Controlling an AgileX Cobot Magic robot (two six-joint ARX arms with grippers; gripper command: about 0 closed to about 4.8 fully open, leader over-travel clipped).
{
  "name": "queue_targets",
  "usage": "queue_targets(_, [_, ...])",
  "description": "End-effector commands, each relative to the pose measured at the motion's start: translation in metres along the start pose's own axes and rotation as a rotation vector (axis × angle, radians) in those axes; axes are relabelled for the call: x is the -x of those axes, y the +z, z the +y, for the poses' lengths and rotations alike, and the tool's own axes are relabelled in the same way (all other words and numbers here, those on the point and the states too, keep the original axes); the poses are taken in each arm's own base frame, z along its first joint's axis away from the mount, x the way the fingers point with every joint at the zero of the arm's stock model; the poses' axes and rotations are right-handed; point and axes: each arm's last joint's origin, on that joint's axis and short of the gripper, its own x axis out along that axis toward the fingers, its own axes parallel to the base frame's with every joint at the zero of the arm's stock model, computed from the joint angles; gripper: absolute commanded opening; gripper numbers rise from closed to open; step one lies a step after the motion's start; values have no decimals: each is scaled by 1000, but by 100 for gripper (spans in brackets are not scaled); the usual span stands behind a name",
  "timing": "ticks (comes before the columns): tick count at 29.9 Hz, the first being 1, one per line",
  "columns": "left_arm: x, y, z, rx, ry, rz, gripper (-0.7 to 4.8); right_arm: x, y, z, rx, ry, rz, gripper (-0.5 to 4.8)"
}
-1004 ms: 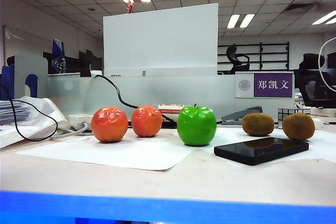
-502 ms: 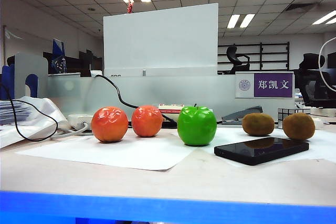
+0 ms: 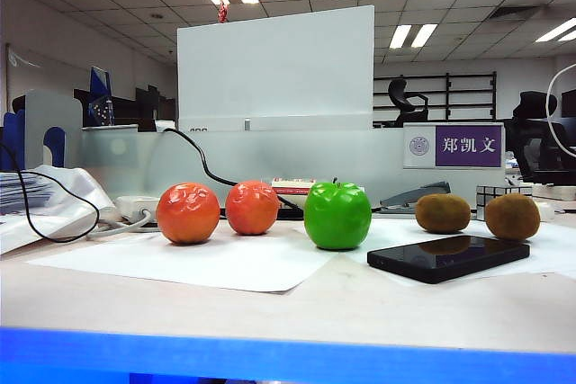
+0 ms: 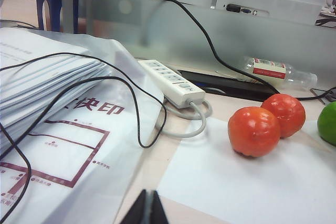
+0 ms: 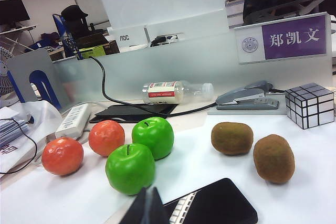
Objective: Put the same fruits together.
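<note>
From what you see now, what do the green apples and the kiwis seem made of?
The green apples look like glossy moulded plastic: they show bright light reflections. The kiwis look matte and fuzzy, perhaps a flocked coating; what lies underneath I cannot tell.

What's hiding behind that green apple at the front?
In the exterior view the front green apple covers whatever is behind it. The right wrist view shows a second green apple just behind the front one, with a plastic bottle lying on its side farther back.

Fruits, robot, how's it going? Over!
Left gripper shut, empty, near papers. Right gripper shut, empty, held back from phone. Oranges, apples, kiwis already paired. Nothing blocking.
</note>
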Motion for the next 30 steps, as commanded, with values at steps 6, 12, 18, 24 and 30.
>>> queue_targets(6, [0, 2, 0, 2, -4, -18, -3, 1, 0, -5, 243, -152, -15, 0])
queue_targets(12, [0, 2, 0, 2, -3, -18, -3, 1, -9, -19, 240, -278, -1, 0])
queue_targets(18, [0, 2, 0, 2, -3, -18, -3, 2, -19, -28, 235, -343, 23, 0])
queue_targets(24, [0, 2, 0, 2, -3, -18, -3, 2, -23, -30, 235, -369, 34, 0])
queue_targets(30, [0, 2, 0, 2, -3, -18, -3, 2, -22, -31, 239, -398, 22, 0])
